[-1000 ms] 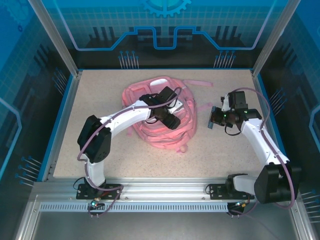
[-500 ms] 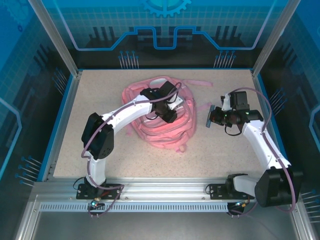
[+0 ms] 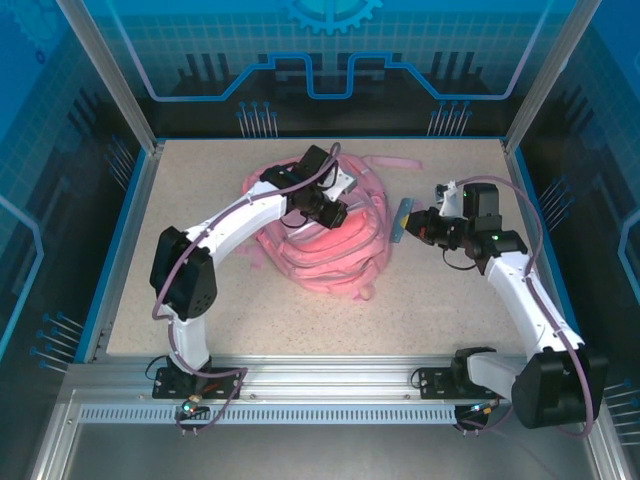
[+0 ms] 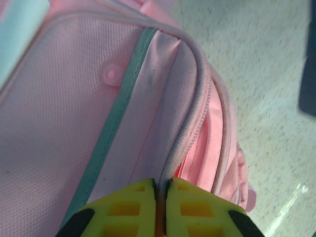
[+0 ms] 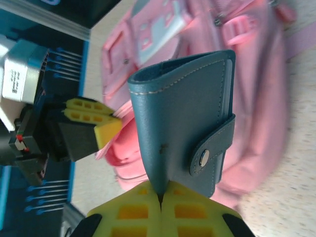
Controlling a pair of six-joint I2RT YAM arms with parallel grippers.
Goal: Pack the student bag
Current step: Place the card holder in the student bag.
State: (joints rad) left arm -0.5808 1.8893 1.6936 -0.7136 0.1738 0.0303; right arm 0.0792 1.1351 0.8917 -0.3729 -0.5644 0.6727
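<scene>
Your left gripper (image 4: 160, 190) is clenched on the corded rim beside the zip of the student bag (image 3: 330, 245) — a soft pink fabric backpack with pale zip trim, slumped directly under and ahead of those fingers. Your right gripper (image 5: 160, 197) is pinched tight on the lower edge of a dark blue leather wallet (image 5: 182, 123) with a snap tab, held upright with the bag lying just beyond it. Expect the bag to be light and floppy: it will likely fold and drag rather than lift as one piece, so the stiffer piping you have is probably a better hold for pulling the mouth open than a loose panel or strap. The wallet looks stiff and a little slick, so so thin a pinch could let it pivot. Beneath both grippers is a speckled beige table (image 3: 200, 180) that looks rough enough to hold the fabric back, and the blue enclosure walls (image 3: 60, 200) stand well apart on either side — ample room to swing.
</scene>
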